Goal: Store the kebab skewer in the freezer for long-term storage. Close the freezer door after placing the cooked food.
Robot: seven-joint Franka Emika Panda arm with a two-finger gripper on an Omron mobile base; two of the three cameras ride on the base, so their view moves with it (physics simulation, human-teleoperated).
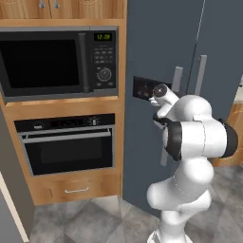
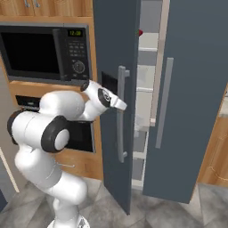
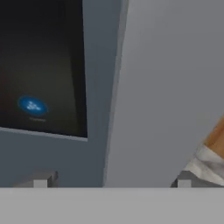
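1. Your arm (image 1: 190,156) stands upright from its base, elbow bent high and forearm reaching forward.
2. Your wrist (image 2: 104,98) sits at mid-height, angled downward.
3. Your tool (image 3: 111,183) points forward and down; in the hand view its two fingertips (image 3: 40,181) rise far apart near the lower corners, so the jaws stand wide.

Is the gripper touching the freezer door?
Cannot tell. The hand view puts the fingertips close against the freezer door by its display, but no view shows contact or gap plainly.
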